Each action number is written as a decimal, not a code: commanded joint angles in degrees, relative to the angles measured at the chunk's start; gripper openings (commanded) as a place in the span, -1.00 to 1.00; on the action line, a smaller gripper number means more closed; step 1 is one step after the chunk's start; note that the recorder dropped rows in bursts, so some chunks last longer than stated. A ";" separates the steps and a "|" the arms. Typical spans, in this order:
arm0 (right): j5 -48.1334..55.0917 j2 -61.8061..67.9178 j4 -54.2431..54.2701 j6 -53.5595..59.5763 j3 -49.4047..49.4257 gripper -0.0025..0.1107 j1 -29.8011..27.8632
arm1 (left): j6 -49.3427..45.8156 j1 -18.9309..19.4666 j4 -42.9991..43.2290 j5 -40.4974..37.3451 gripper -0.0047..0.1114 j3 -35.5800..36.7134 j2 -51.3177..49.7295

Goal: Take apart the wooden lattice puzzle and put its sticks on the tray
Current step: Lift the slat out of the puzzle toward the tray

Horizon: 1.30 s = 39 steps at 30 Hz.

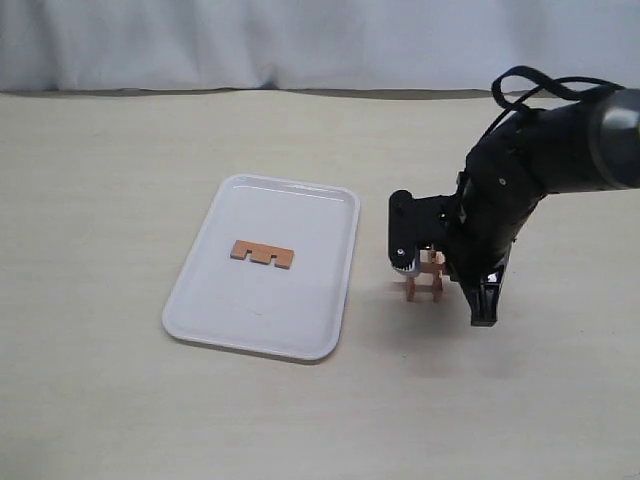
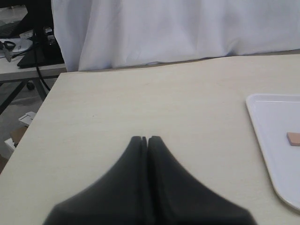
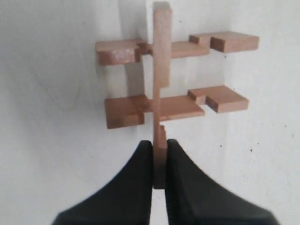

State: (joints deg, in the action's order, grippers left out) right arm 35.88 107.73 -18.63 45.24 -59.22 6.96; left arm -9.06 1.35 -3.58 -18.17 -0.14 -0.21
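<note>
The wooden lattice puzzle (image 1: 424, 277) is right of the tray (image 1: 300, 330), at the table surface. It shows three sticks. My right gripper (image 3: 159, 143) is shut on the near end of one stick (image 3: 161, 70). That stick is lifted above two crossing sticks (image 3: 178, 49) (image 3: 173, 107). In the exterior view the right gripper (image 1: 440, 285) comes down over the puzzle from the right. One loose notched stick (image 1: 262, 254) lies flat in the middle of the tray. My left gripper (image 2: 145, 138) is shut on nothing, over bare table, and is out of the exterior view.
The left wrist view shows the tray's (image 2: 272, 140) near corner with the end of the loose stick (image 2: 294, 138). A white curtain (image 1: 300, 40) hangs behind the table's far edge. The table's left edge (image 2: 42, 108) drops off beside the left gripper.
</note>
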 commanded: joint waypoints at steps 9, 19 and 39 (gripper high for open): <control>0.64 -6.61 0.06 -1.81 -0.02 -0.88 -0.14 | -0.08 -0.02 0.05 0.46 -0.92 0.14 0.21; -0.27 -8.19 0.07 -5.70 -0.02 -0.88 -0.14 | -0.08 -0.02 0.05 0.46 -0.92 0.14 0.21; -26.04 -6.12 50.93 -6.24 -0.02 -0.88 -0.14 | -0.08 -0.02 0.05 0.46 -0.92 0.14 0.21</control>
State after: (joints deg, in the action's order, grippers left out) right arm 12.46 100.64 23.50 39.41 -59.22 6.96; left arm -9.06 1.35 -3.58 -18.17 -0.14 -0.21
